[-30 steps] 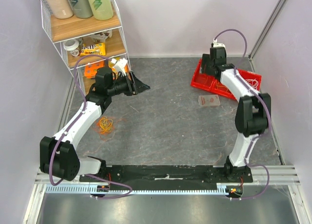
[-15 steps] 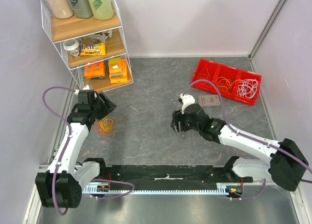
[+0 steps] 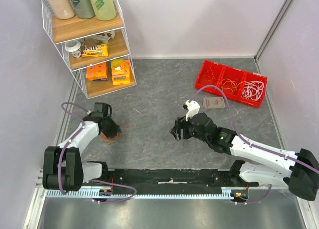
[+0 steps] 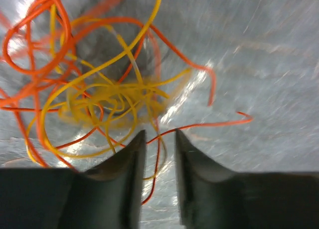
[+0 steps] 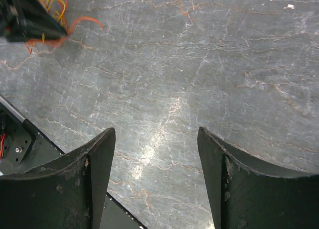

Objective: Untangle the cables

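Note:
The cables [image 4: 99,89] are a loose tangle of thin orange and yellow wires on the grey table. My left gripper [image 4: 159,134] is down at the tangle's near edge. Its jaws stand a narrow gap apart, with an orange and a yellow strand running between them, not pinched. From above, the left gripper [image 3: 110,131] covers most of the cables [image 3: 103,137]. My right gripper [image 5: 155,130] is wide open over bare table with nothing between its fingers. It sits mid-table [image 3: 174,131], well to the right of the tangle. The right wrist view catches the cables [image 5: 50,2] at its top left corner.
A red tray [image 3: 205,71] with three compartments of sorted wires stands at the back right, with a small packet [image 3: 214,103] in front of it. A wire shelf [image 3: 99,85] with boxes and bottles stands at the back left. A black rail [image 3: 169,176] runs along the near edge.
My left arm swung down from the shelf onto the tangle and its jaws narrowed. My right arm came from the red tray to mid-table, then edged left.

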Available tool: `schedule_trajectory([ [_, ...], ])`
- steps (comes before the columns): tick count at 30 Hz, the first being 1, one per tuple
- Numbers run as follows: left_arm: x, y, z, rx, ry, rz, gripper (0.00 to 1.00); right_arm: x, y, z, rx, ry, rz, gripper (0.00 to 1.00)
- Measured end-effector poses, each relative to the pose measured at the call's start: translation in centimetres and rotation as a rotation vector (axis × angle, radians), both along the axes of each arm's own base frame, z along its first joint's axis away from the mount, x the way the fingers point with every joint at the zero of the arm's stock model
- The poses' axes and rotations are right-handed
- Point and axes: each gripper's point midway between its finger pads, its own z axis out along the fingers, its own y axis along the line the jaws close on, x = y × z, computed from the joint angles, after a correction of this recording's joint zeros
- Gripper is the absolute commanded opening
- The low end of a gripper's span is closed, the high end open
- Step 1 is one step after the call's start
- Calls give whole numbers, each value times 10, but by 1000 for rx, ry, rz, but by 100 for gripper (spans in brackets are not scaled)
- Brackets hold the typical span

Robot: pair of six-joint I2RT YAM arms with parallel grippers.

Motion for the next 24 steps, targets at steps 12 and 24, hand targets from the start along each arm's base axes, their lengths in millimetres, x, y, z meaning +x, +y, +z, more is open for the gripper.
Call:
schedule_trajectory([
  [12, -39, -146, 28, -159, -156, -470, 10, 8, -23, -8, -73, -21, -99, 75],
  [24, -43, -173, 89, -268, -417, -695, 89, 2, 2, -66, -158, 119, -27, 70],
])
